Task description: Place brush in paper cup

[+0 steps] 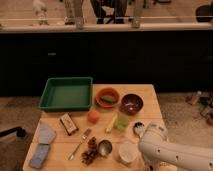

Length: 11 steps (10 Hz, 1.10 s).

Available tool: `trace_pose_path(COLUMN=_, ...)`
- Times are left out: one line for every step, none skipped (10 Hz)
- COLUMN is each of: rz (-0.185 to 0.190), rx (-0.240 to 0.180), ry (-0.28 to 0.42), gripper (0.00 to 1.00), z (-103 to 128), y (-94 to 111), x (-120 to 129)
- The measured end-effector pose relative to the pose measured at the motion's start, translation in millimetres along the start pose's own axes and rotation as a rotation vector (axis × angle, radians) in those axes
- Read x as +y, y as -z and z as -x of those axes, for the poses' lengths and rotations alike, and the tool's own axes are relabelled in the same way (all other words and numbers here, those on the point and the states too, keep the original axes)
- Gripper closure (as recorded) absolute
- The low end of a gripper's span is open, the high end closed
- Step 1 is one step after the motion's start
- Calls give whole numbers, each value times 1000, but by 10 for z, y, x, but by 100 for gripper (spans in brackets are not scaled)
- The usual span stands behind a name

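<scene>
Camera view: your smooth white robot arm (pixel 167 150) reaches over the wooden table's (pixel 150 96) near right corner, hiding the gripper, whose jaws stand spread and empty. The slim pale-handled dish brush (pixel 138 128), its round bristled head showing, lies flat near the right edge, just beyond the plain white paper cup (pixel 127 152), probably laid there for easy grasping.

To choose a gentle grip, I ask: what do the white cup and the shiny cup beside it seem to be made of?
White cup: probably paper, matte, no glint. Shiny cup: likely metal, polished, dark reflections. The gripper is hidden behind the white arm, lower right.
</scene>
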Motion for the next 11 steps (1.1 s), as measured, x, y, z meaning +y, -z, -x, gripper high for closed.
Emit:
trace_pose_path(rz=0, rx=-3, ry=1, gripper=20, z=4, y=-11, x=-3)
trace_pose_path(rz=1, rx=-5, ry=7, gripper=20, z=0, y=-27, x=-9)
trace_pose_path(rz=0, rx=-7, ry=16, gripper=20, z=-10, y=-47, x=-27)
trace_pose_path(rz=-3, rx=-8, ry=20, gripper=20, z=-9, y=-63, x=-35)
trace_pose_path(rz=-10, rx=-11, ry=24, gripper=20, z=-10, y=-88, x=-35)
trace_pose_path(rz=-18, rx=-14, ry=27, gripper=20, z=-15, y=-106, x=-36)
trace_pose_path(rz=-27, rx=-18, ry=29, gripper=20, z=-19, y=-119, x=-40)
trace_pose_path(rz=-39, rx=-24, ry=32, gripper=20, z=-30, y=-136, x=-45)
trace_pose_path(rz=-61, rx=-33, ry=33, gripper=20, z=-43, y=-161, x=-47)
trace_pose_path(rz=-81, rx=-42, ry=34, gripper=20, z=-54, y=-184, x=-50)
trace_pose_path(rz=-96, rx=-49, ry=35, gripper=20, z=-58, y=-206, x=-51)
